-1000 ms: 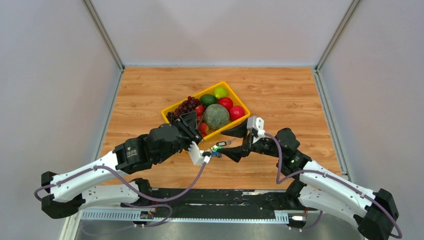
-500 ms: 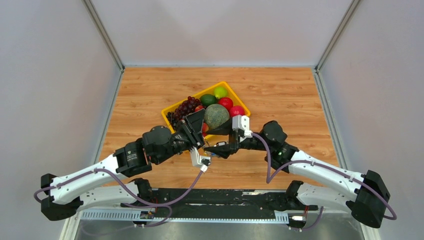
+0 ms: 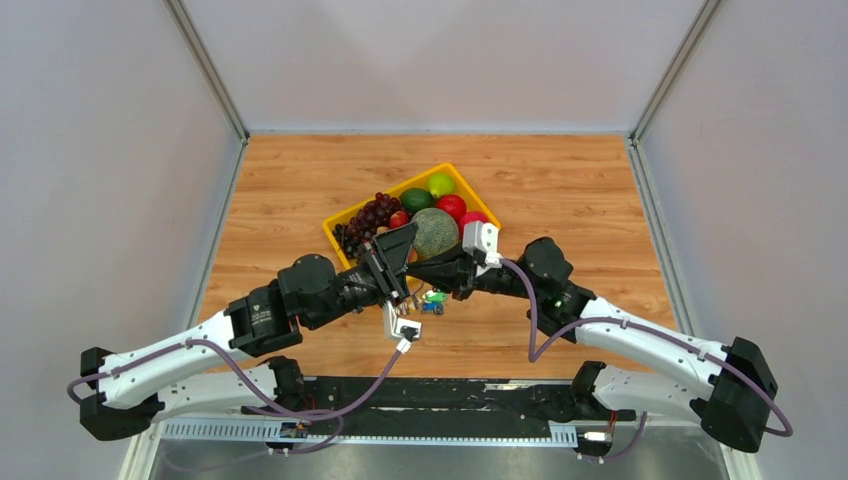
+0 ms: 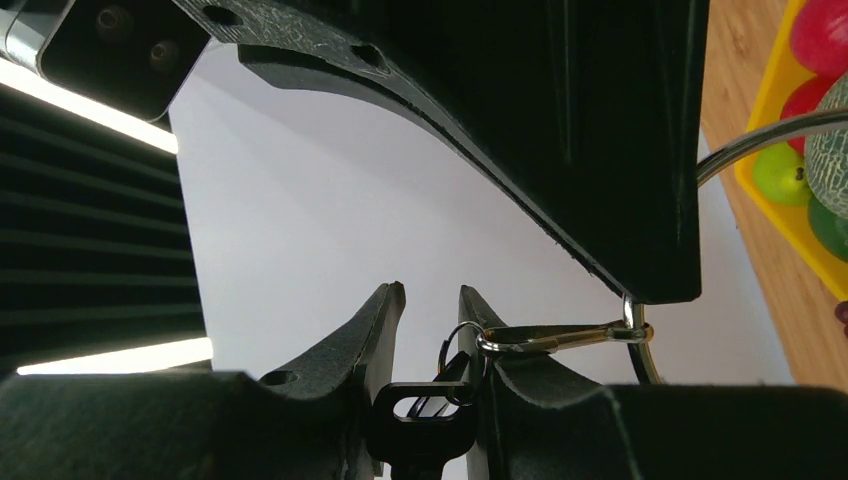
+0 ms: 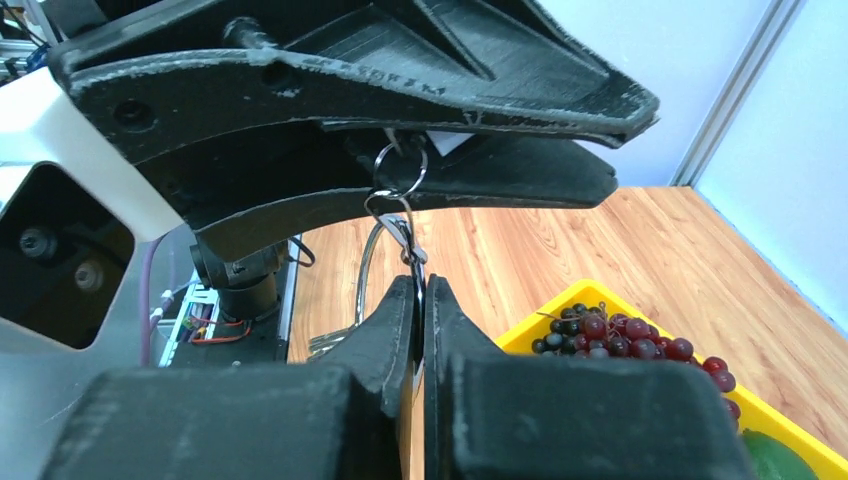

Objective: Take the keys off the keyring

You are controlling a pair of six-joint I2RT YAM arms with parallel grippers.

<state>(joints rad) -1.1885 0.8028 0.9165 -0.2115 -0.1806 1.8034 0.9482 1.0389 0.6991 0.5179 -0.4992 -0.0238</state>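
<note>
Two arms meet at the centre of the top view, just below one yellow tray (image 3: 472, 191).

The left gripper (image 4: 430, 293) stands partly open, with one black key (image 4: 420, 430) wedged by its head between the fingers at the bottom of its wrist view. One silver clasp (image 4: 545, 338) runs right from there to the keyring (image 4: 760, 137), a thin wire arc going into the tip of the right gripper (image 5: 420, 285). That gripper is pinched fully shut on the wire.

In the top view the other keys (image 3: 433, 299) hang as a small bunch with green and blue bits just below the two tips. How many there are I cannot tell.

The tray holds:
- one bunch of grapes (image 3: 365, 218)
- one melon (image 3: 435, 230)
- one lime (image 3: 441, 183)
- one dark green fruit (image 3: 417, 199)
- three red fruits (image 3: 452, 205) that show

The table (image 3: 560, 180) is pale wood plank. Plain grey-white walls (image 3: 100, 150) close it in on the left, right and far sides.
</note>
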